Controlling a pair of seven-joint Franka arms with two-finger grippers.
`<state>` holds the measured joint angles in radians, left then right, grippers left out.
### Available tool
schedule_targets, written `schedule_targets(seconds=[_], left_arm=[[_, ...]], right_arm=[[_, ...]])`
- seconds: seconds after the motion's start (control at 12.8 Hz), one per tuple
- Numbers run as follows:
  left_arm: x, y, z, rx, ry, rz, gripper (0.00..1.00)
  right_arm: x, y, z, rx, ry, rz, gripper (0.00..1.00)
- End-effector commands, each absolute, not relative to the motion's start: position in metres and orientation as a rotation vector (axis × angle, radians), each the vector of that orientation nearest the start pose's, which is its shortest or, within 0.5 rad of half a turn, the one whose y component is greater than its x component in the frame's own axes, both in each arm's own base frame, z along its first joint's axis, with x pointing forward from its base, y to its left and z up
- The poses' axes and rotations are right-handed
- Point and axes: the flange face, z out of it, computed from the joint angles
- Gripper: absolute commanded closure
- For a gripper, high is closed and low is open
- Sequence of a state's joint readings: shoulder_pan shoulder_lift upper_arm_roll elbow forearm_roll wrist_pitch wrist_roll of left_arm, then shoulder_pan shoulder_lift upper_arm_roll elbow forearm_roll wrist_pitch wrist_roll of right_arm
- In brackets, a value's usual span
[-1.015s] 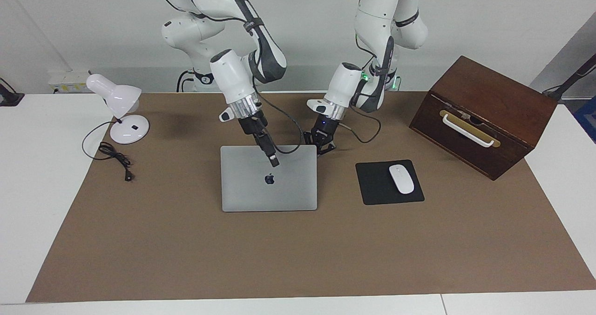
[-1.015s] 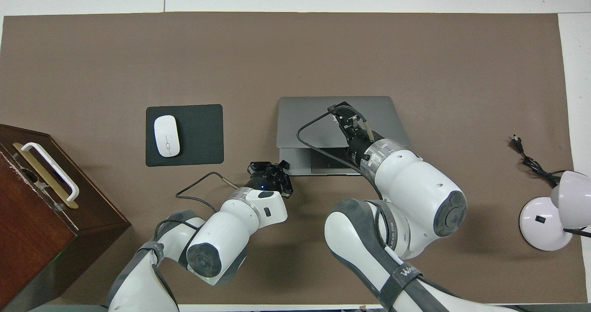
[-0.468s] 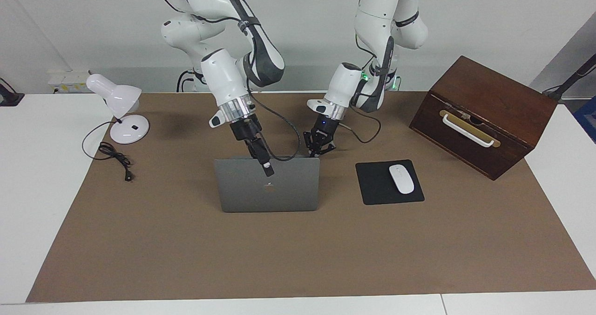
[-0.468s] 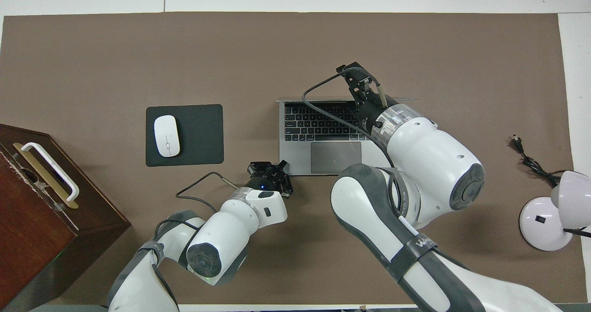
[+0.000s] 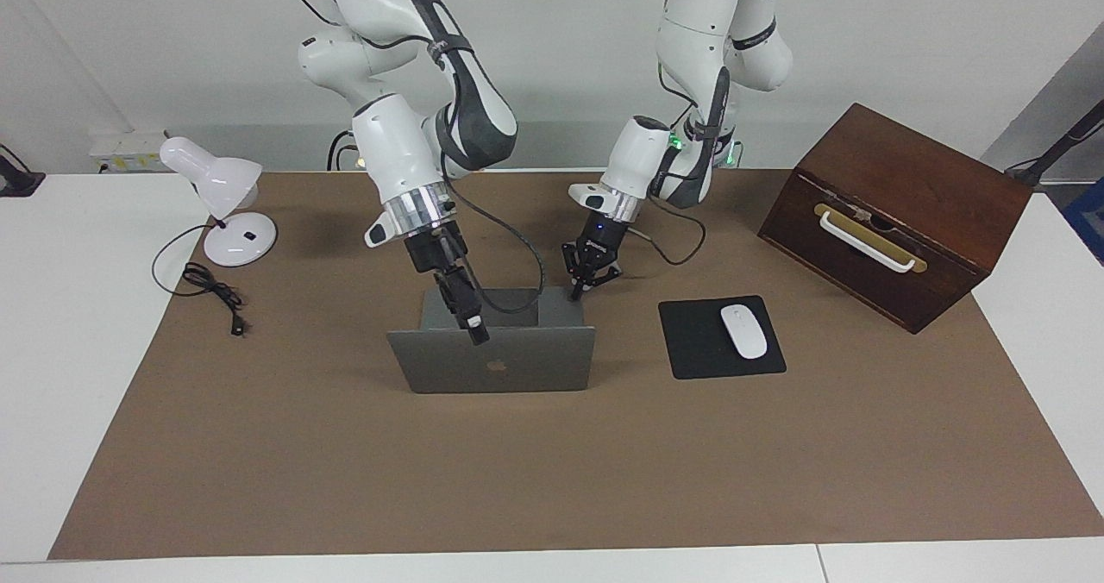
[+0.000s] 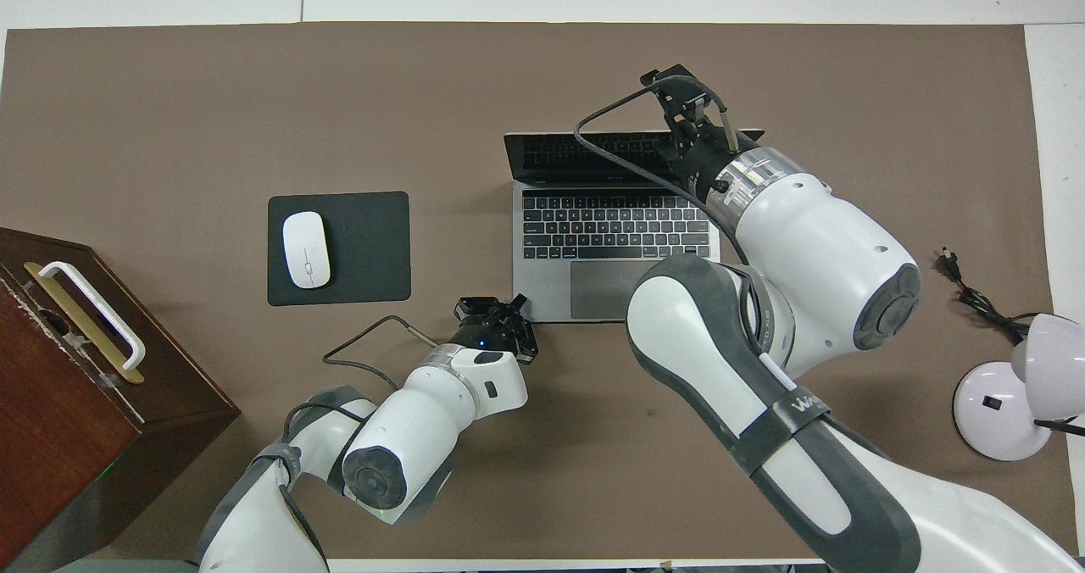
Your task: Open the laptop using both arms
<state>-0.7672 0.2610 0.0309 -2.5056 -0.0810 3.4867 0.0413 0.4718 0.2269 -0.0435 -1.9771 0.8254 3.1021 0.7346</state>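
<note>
- Laptop (image 5: 500, 363) and all the rest sit on one wide tabletop (image 5: 552, 479) covered by a brown mat, with white surface showing around the mat's edges.
- Two white arms come in from the robots' end. The right arm (image 5: 405, 147) bends down over the laptop, and the left arm (image 5: 642, 156) slopes down beside it.
- A dark wooden box (image 5: 897, 212) with a white handle sits tilted at the left arm's end of the tabletop.
- The laptop is in the middle of the mat, between the lamp and the mouse pad. It is open: the base lies flat with the black keys and grey trackpad facing up, and the lid stands raised, leaning a little away from the robots, its apple logo facing away from them.
- A white desk lamp (image 5: 220, 203) stands at the right arm's end, with its black cord (image 5: 216, 294) loose on the mat beside it.
- A black mouse pad (image 5: 720, 337) lies near the laptop, toward the left arm's end.
- The right claw (image 5: 474, 329) is at the lid's top edge, roughly at its middle. I can't tell whether its fingers are spread or pressed together.
- The left claw (image 5: 586, 277) has its fingers pressed together, pinching nothing. It is down at the corner of the laptop's base nearest the robots, on the mouse pad's side.
- A white mouse (image 5: 743, 331) rests on the mouse pad.
</note>
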Motion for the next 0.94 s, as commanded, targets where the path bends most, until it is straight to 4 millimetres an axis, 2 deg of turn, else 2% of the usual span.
schedule_targets(seconds=[0.0, 0.31, 0.47, 0.55, 0.7, 0.86], left_arm=[[0.389, -0.343, 0.256, -2.973, 1.112, -1.125, 1.0], [0.389, -0.343, 0.256, -2.973, 1.112, -1.125, 1.0], [0.389, -0.343, 0.256, -2.973, 1.112, -1.125, 1.0], [0.389, -0.343, 0.256, -2.973, 1.112, -1.125, 1.0], [0.389, -0.343, 0.256, -2.973, 1.112, -1.125, 1.0], [0.389, -0.343, 0.256, -2.973, 1.112, -1.125, 1.0]], right_arm=[[0.625, 0.2, 0.448, -1.95, 1.19, -0.613, 0.0], [0.653, 0.195, 0.452, -1.944, 1.184, -0.591, 0.0], [0.658, 0.198, 0.45, -1.943, 1.18, -0.593, 0.0], [0.657, 0.199, 0.45, -1.94, 1.182, -0.592, 0.0], [0.647, 0.215, 0.461, -1.922, 1.176, -0.545, 0.0], [0.626, 0.244, 0.498, -1.829, 1.201, -0.463, 0.0]])
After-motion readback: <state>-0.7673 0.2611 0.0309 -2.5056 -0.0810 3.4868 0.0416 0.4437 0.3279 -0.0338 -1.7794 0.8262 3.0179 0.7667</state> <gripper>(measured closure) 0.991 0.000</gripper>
